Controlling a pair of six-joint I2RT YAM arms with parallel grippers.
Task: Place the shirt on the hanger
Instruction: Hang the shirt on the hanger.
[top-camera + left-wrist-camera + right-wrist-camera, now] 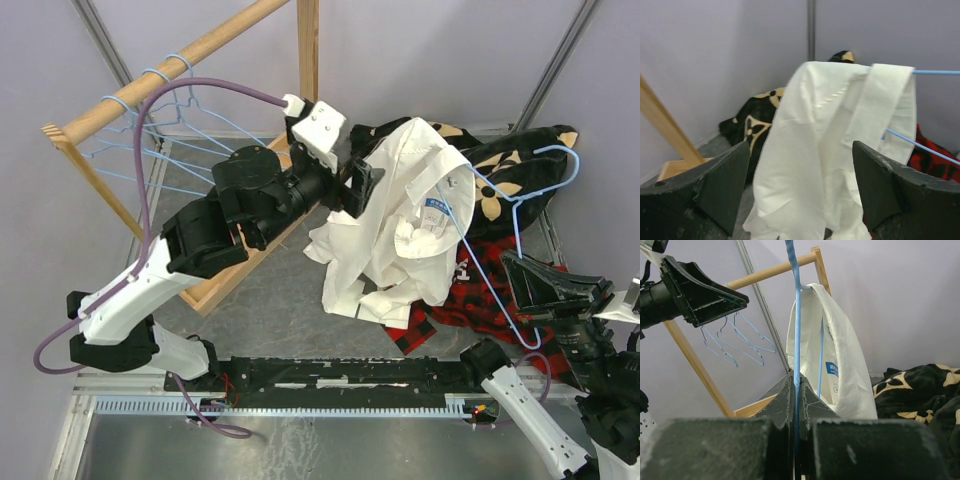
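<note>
The shirt [810, 150] is soft, smooth white cloth, a bit crinkled. The hanger [796, 315] is thin, smooth blue wire. The rack [200, 45] is plain, dull wood. The blanket [920, 385] is fuzzy black cloth.

Top view, clock read from the middle of the table [270, 290].

- Wooden rack [200, 45] at 10 to 11 o'clock. Its rail climbs from 9 toward 12.
- Spare hangers [150, 130] hang on that rail near its 10 o'clock end, below and behind it.
- We find the shirt [400, 220] just off centre at 3 o'clock, draped over one arm of the hanger [796, 315].
- Blanket [520, 165] behind the shirt at 2 o'clock, against the far wall.
- Plaid garment [470, 305] at 4 o'clock, under the shirt's near edge.
- Left gripper [365, 188] at the shirt's 9 o'clock side. We cannot tell whether they touch.
- Right gripper [520, 272] at the shirt's 4 o'clock, on the hanger's wire, above the plaid garment.
</note>
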